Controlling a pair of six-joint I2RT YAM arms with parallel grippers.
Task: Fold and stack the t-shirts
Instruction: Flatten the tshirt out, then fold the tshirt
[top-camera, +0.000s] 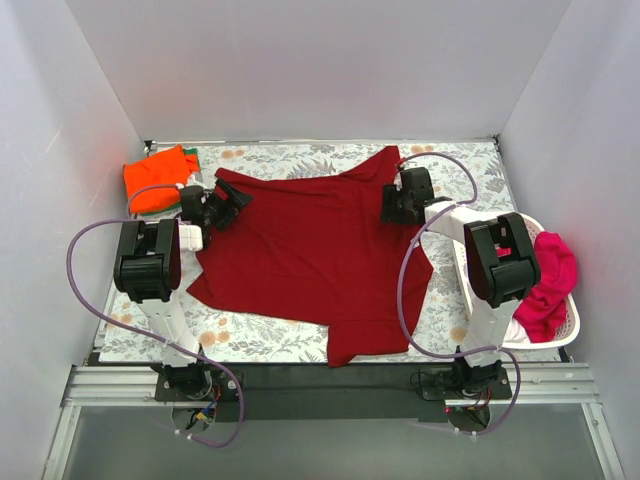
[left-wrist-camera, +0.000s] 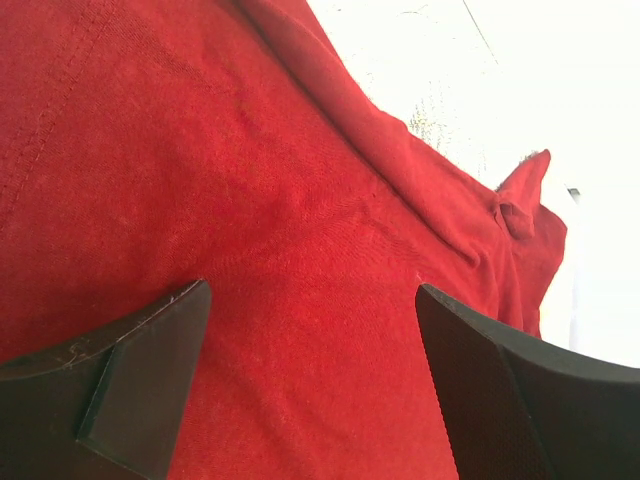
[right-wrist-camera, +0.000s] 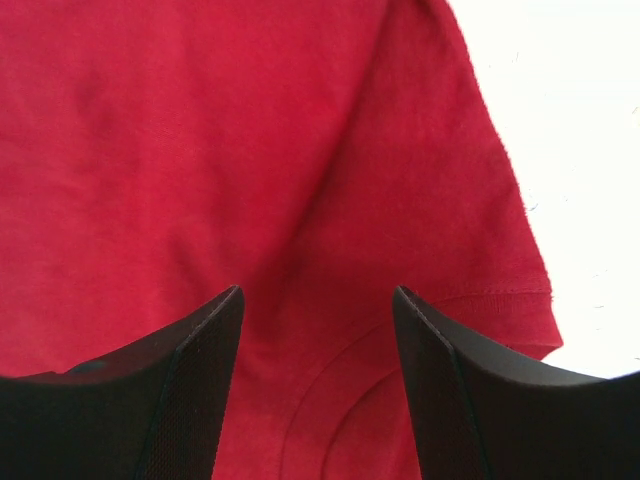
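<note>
Left gripper (left-wrist-camera: 312, 285) — black wedges over creased crimson t-shirt (top-camera: 310, 250).

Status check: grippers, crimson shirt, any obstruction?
Jaws open on left gripper, part shut on right gripper, both over crimson t-shirt, nothing gripped. Shirt spread out, unfolded. Far left, orange t-shirt lies clear of it.

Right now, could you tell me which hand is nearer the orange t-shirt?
Left. The left hand sits just beside the orange t-shirt; the right hand is across the crimson t-shirt.
</note>
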